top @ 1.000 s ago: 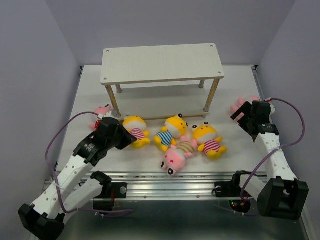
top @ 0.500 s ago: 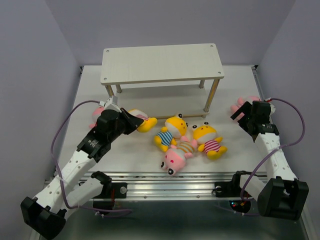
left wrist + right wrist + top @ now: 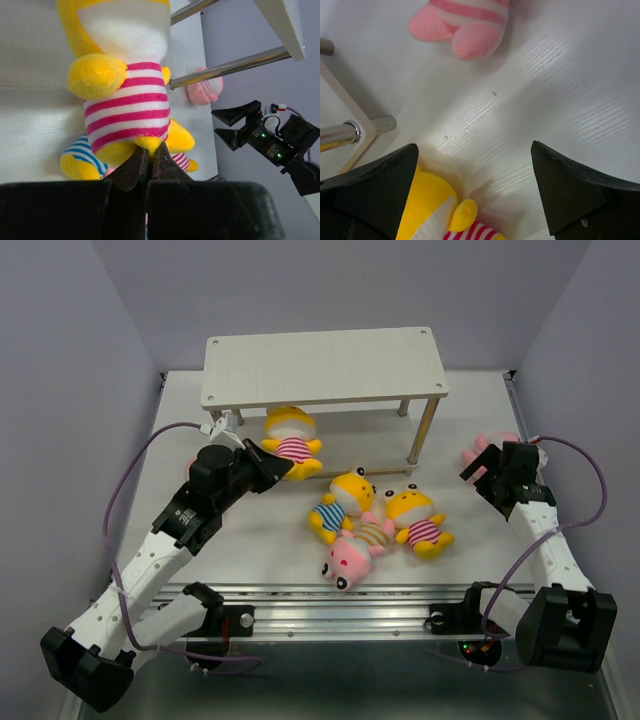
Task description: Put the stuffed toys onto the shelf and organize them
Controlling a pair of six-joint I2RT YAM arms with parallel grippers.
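My left gripper [image 3: 268,466] is shut on the bottom of a yellow stuffed toy in a pink-striped shirt [image 3: 291,443], holding it at the left part of the shelf's [image 3: 325,365] lower tier, head under the top board. The left wrist view shows the toy [image 3: 125,100] filling the frame above the shut gripper [image 3: 150,152]. On the table lie a yellow toy in blue stripes [image 3: 340,502], a yellow toy in pink stripes [image 3: 415,518] and a pink toy [image 3: 350,555]. My right gripper [image 3: 476,478] stands open beside another pink toy [image 3: 490,445], seen close in the right wrist view [image 3: 465,25].
The shelf's thin metal legs [image 3: 225,67] stand near the held toy. A shelf leg [image 3: 350,131] and the yellow toy in pink stripes [image 3: 422,210] sit by my right gripper [image 3: 475,187]. The purple walls close in on both sides.
My left gripper has lifted the yellow pink-striped toy off the table and carried it back toward the shelf's lower tier. The right arm has barely moved.
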